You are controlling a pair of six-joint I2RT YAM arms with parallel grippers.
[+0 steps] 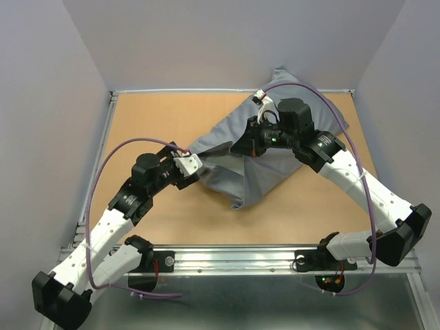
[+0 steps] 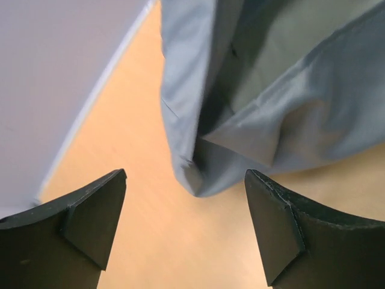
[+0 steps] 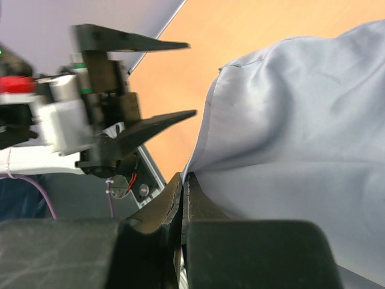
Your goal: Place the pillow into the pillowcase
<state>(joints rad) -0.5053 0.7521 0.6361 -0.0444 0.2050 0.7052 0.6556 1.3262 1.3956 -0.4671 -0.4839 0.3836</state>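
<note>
— What do we have, starting with the biggest thing?
— The wooden table [image 1: 172, 124] fills the middle of the overhead view, with pale walls around it. On it we see the pillowcase [image 1: 240, 172], a rumpled blue-grey heap running from the centre of the frame up toward the upper right, where one corner pokes up against the back wall.
— And the pillow?
— In the left wrist view the mouth of the case gapes at the top of the frame, and a paler, duller surface shows inside it. We take that for the pillow [image 2: 289, 54], lying within the case. How far in it reaches, we cannot tell.
— What about the grippers?
— The right gripper [image 3: 184, 180] sits over the middle of the heap in the overhead view. Its jaws are pressed tight together, and the hem of the pillowcase runs straight down into its tips, so we read it as pinching the cloth.
— And the other one?
— The left gripper [image 2: 184, 176] is at the left edge of the heap, jaws spread wide with nothing in them. A folded corner of the case lies just beyond its fingertips, above bare wood.
</note>
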